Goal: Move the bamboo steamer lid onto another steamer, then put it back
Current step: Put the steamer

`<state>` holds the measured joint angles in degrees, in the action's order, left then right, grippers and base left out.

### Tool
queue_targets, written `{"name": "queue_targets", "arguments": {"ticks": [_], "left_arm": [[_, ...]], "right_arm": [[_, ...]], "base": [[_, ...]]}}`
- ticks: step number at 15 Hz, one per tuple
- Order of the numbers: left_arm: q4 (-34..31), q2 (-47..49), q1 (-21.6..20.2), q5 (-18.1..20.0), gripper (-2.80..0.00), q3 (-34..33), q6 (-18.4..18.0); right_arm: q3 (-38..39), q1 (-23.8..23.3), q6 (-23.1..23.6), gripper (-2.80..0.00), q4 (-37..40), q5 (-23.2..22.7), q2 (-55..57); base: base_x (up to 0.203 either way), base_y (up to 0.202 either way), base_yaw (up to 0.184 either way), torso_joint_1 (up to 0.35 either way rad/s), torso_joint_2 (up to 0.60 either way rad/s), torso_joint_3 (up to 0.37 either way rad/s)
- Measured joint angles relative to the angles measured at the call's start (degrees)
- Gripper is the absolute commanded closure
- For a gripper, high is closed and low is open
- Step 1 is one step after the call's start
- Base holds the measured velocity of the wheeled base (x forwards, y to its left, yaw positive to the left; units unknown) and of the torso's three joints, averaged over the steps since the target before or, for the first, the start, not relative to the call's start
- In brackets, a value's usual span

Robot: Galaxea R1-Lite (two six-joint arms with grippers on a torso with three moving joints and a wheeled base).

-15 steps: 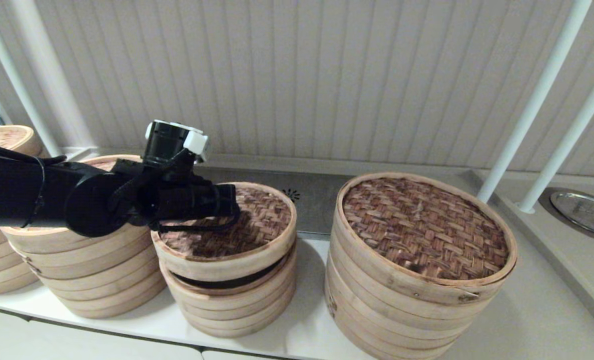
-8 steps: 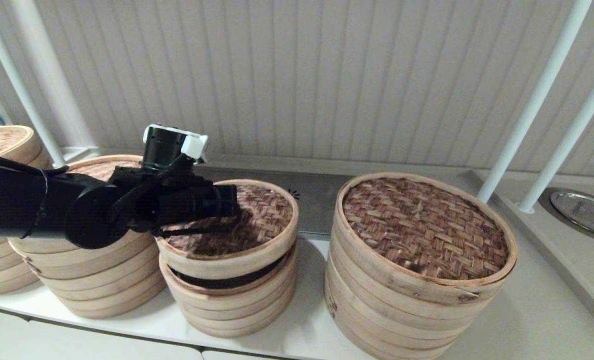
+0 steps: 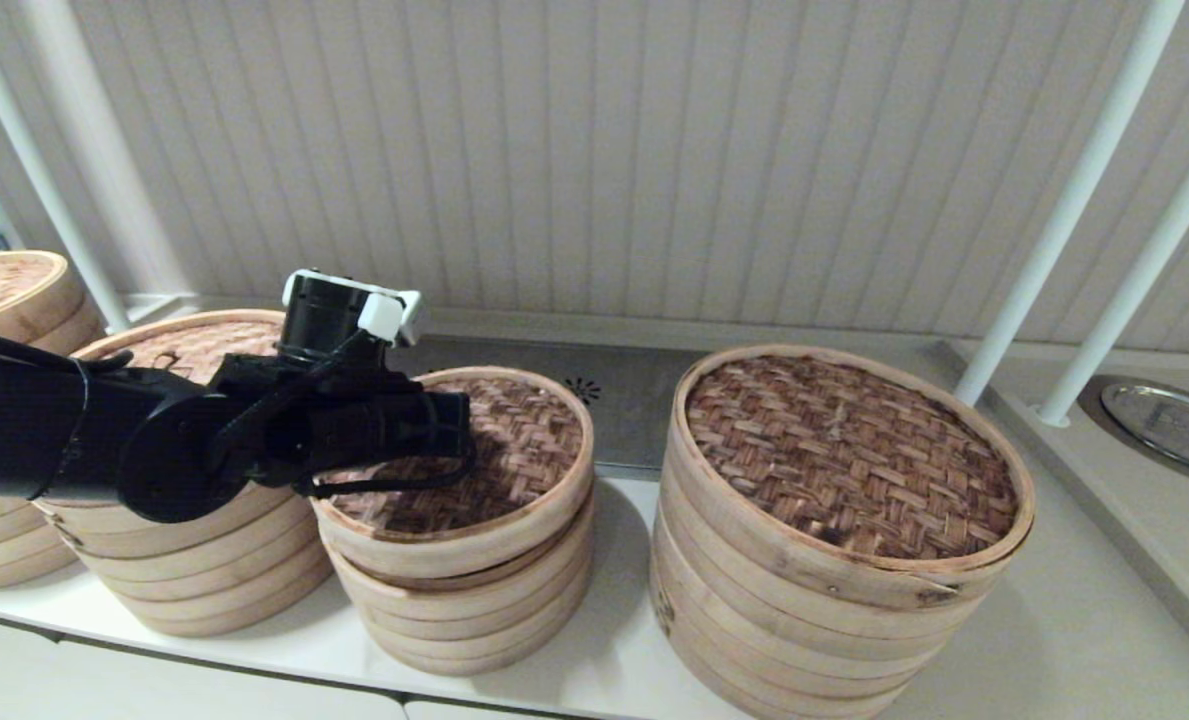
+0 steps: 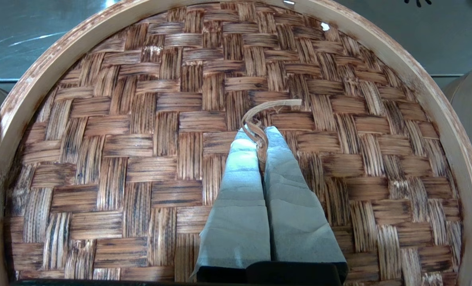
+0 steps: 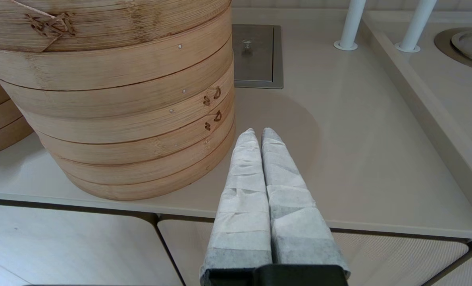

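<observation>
White wall boards stand behind a pale counter (image 3: 1074, 640) that holds four stacks of bamboo steamers. Near the middle sits the narrow stack (image 3: 464, 610), and the lid (image 3: 524, 450) with the dark red-brown weave rests on top of it, sitting a bit tilted, with a thin dark gap under its near edge. From the left side the left arm reaches over this lid. Its left gripper (image 4: 260, 137) is pinched tight on the little loop (image 4: 255, 119) at the middle of the lid, with both padded fingers (image 4: 236, 190) pressed together around it. Just left of the narrow stack, touching or almost touching it, is the medium steamer (image 3: 184, 560) with the light tan top, partly hidden by the arm. On the right stands the widest steamer (image 3: 834, 560) with a dark brown weave. Another stack (image 3: 4, 290) peeks in at the far left. Low by the counter's near edge, the right gripper (image 5: 257, 137) hangs beside the widest steamer, its fingers closed on nothing. Two white poles (image 3: 1084, 190) rise on the right.
</observation>
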<state>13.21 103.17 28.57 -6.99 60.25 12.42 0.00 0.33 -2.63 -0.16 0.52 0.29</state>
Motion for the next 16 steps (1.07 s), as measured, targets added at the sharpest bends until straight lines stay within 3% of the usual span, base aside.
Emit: {"name": "queue_targets", "arguments": {"ticks": [16], "left_arm": [[4.8, -1.3, 1.6, -1.6, 0.0, -3.4, -2.4]], "right_arm": [[0.0, 0.0, 0.0, 0.0, 0.0, 0.0, 0.0]], "base": [[0.0, 0.0, 0.0, 0.0, 0.0, 0.0]]}}
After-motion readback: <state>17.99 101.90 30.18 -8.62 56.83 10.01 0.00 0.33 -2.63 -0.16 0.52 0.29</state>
